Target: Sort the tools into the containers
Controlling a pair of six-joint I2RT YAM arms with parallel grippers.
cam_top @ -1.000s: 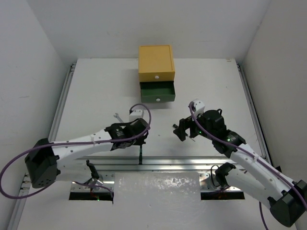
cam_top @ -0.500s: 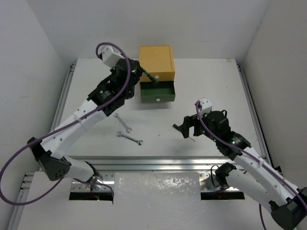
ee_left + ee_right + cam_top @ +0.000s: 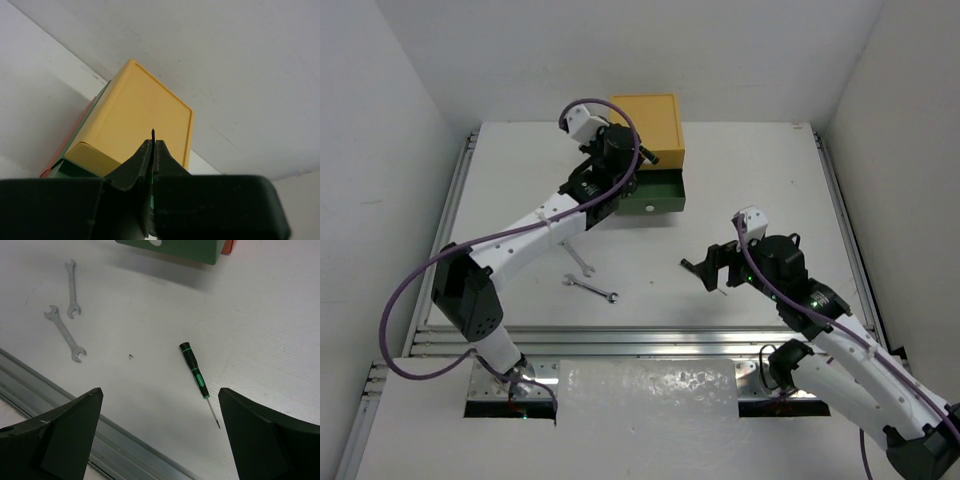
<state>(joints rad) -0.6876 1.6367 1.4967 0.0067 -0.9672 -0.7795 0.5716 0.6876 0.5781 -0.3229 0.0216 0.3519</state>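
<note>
Two flat silver wrenches (image 3: 64,333) lie close together on the white surface (image 3: 280,315), well left of a loose screwdriver (image 3: 193,369) with a black handle, green bands and a thin bare shaft pointing toward the metal rail (image 3: 620,337). The right fingers (image 3: 55,435) stand wide apart above it, holding nothing. The left fingers (image 3: 132,167) are pressed together on a second screwdriver (image 3: 153,134), its dark handle end showing, at the front of the yellow drawer (image 3: 140,110) and above the open green drawer (image 3: 645,197). Bare surface surrounds the loose tools.
</note>
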